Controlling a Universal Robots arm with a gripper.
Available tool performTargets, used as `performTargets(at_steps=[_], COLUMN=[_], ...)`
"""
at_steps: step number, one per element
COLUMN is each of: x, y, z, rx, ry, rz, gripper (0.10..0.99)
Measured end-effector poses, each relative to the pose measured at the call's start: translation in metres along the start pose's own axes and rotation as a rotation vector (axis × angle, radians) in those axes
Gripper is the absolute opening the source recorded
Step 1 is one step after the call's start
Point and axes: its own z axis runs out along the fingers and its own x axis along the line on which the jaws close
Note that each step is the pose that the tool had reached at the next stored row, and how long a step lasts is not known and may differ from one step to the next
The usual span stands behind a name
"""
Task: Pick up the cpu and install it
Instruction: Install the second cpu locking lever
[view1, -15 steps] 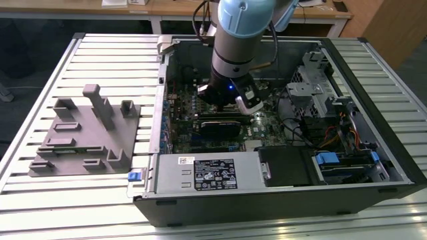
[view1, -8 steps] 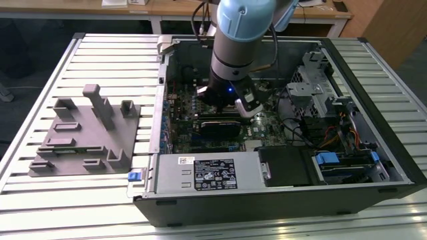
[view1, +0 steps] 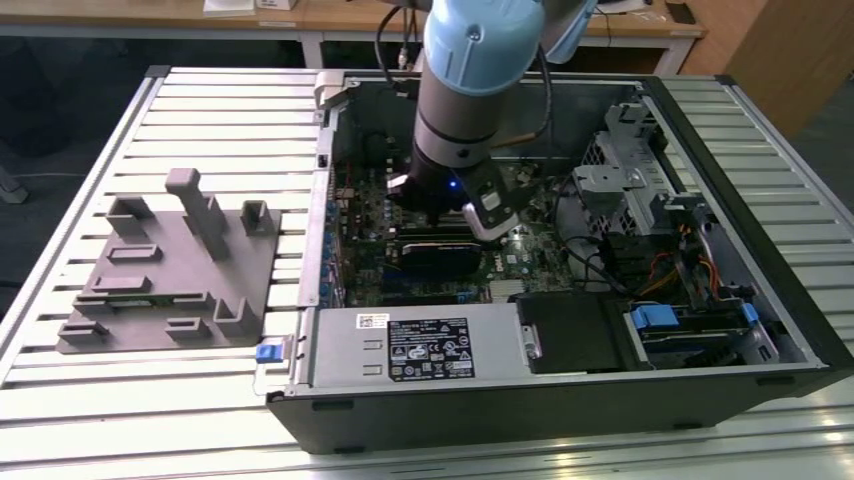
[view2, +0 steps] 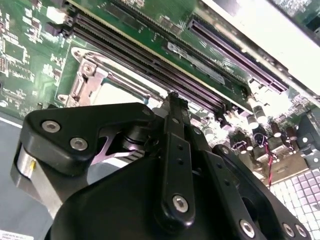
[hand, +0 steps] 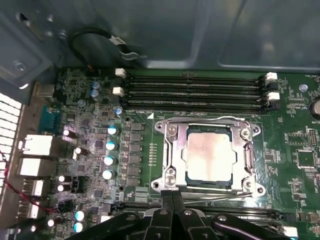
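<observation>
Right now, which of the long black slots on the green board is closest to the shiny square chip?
The lowest of the long memory slots above the socket in the first wrist view. It runs right along the metal frame holding the cpu; the others lie farther off.

The cpu (hand: 208, 153) lies in the socket frame (hand: 170, 155), beside the memory slots (hand: 195, 92).

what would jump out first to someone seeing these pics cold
The pale blue robot arm plunging into the open computer case in the exterior view, its gripper low over the green motherboard. In the first wrist view, the silver-topped cpu sits inside the metal socket frame, just beyond the gripper. A grey plastic tray lies on the slatted table at the exterior view's left.
</observation>
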Motion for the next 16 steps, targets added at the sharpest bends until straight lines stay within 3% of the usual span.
performTargets(at_steps=[3, 9, 16], x=[0.0029, 0.0045, 0.0063], y=[-0.0012, -0.0028, -0.0042], z=[0.0005, 0.0060, 0.0110], rx=[-0.019, -0.043, -0.057], ry=[-0.0002, -0.0007, -0.0008], rz=[-0.001, -0.002, -0.002], gripper=[0.106, 0.106, 0.106])
